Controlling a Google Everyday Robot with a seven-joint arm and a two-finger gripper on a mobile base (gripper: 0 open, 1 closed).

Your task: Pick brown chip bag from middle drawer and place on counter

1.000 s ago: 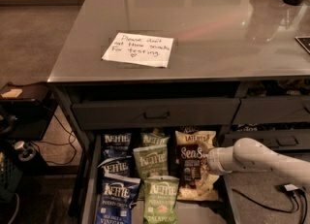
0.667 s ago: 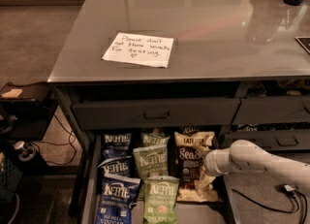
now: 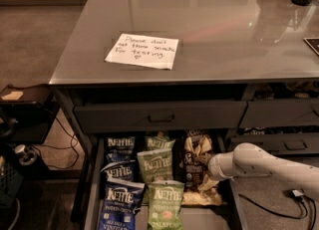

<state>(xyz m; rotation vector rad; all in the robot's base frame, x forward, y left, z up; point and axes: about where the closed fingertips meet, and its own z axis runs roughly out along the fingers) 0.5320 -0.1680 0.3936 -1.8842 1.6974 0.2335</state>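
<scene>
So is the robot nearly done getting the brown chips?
Not yet. Done: the wide dark-grey metal drawer is open. In hand: the gripper is at the dark brown glossy chip bag, which lies in the drawer. Left: lift it and put it on the smooth grey counter.

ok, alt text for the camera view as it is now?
A white arm reaches in from the right, its gripper at the brown chip bag in the open middle drawer, beside blue Kettle bags and green Kettle bags. Above, the grey counter holds a handwritten note.

high frontal view, end effector [image 3: 203, 170] in drawer [image 3: 92, 189]
</scene>
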